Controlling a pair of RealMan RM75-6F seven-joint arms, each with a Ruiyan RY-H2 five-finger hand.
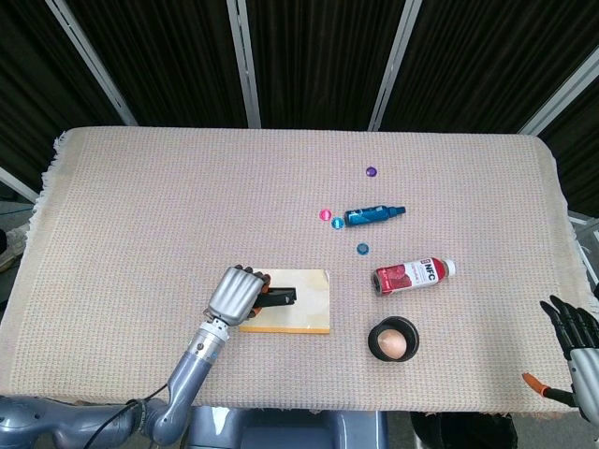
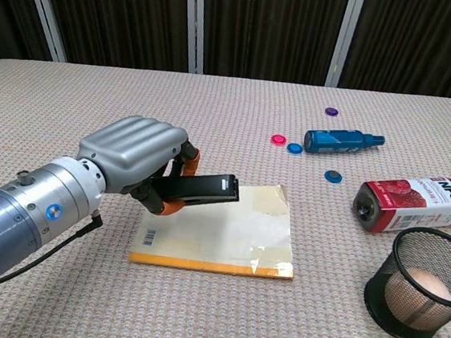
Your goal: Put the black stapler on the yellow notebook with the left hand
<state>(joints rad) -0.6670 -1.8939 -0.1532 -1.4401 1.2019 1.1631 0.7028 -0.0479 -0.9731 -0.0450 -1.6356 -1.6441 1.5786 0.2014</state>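
The left robot hand [image 2: 134, 155] grips the black stapler [image 2: 203, 188], its fingers curled around the stapler's rear end, over the left part of the yellow notebook [image 2: 226, 238], which lies flat near the front edge of the surface [image 1: 140, 215]. The right robot hand [image 1: 573, 329] hangs with fingers spread, holding nothing, off the surface's front right corner.

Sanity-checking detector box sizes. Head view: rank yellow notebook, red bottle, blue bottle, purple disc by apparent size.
1. yellow notebook, largest, though the left hand hides part of it
2. red bottle
3. blue bottle, shorter and clearly slimmer
4. purple disc, smallest
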